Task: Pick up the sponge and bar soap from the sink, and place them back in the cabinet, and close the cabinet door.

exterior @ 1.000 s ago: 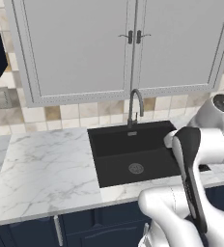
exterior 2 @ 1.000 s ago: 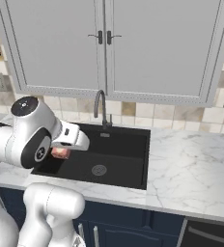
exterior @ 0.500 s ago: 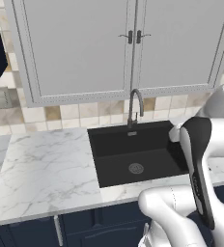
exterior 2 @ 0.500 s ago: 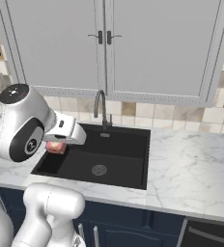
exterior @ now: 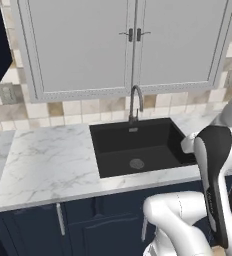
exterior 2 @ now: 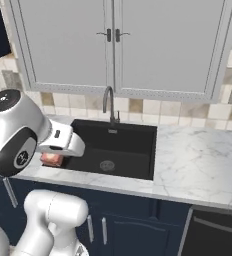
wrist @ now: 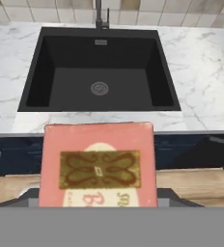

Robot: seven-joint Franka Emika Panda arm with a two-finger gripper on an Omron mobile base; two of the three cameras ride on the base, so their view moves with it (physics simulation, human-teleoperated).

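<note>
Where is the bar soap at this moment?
The bar soap is in the gripper, held above the counter edge in front of the sink, at its left side in the right base view.

I could make out very little writing. On the pink face of the bar soap (wrist: 99, 166), seen close up in the hand view, a brown panel carried a scrolled ornament rather than letters. Below it, on the pale oval, I read a large "B" and part of what looked like an "m" or "n", both cut off at the lower edge, so I could not read the full word. In the right base view the same bar soap was too small to read. I found no other lettering, numbers or signs anywhere.
</note>
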